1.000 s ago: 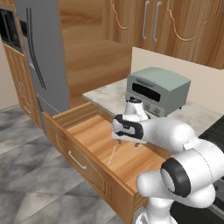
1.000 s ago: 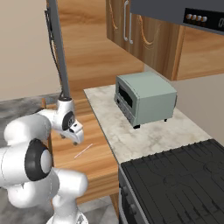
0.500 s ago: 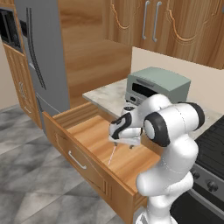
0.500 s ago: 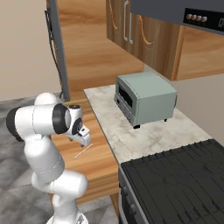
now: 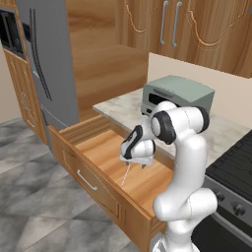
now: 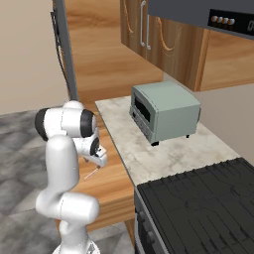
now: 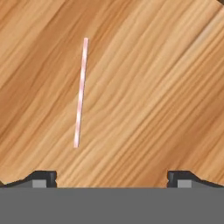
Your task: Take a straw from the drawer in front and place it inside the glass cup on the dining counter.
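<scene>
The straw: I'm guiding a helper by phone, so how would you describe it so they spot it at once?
Find the marbled counter with the grey toaster oven; below its edge, the wide wooden drawer stands pulled open. On the drawer's floor, under the open gripper, lies the straw: a very thin, straight, pale pink stick, alone on bare wood.

The pincer (image 5: 134, 161) hangs over the straw (image 5: 126, 175) in the open drawer (image 5: 93, 183).

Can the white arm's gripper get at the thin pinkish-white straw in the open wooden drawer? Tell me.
Probably yes: the gripper hangs open just above the straw, which lies alone on the drawer floor.
</scene>
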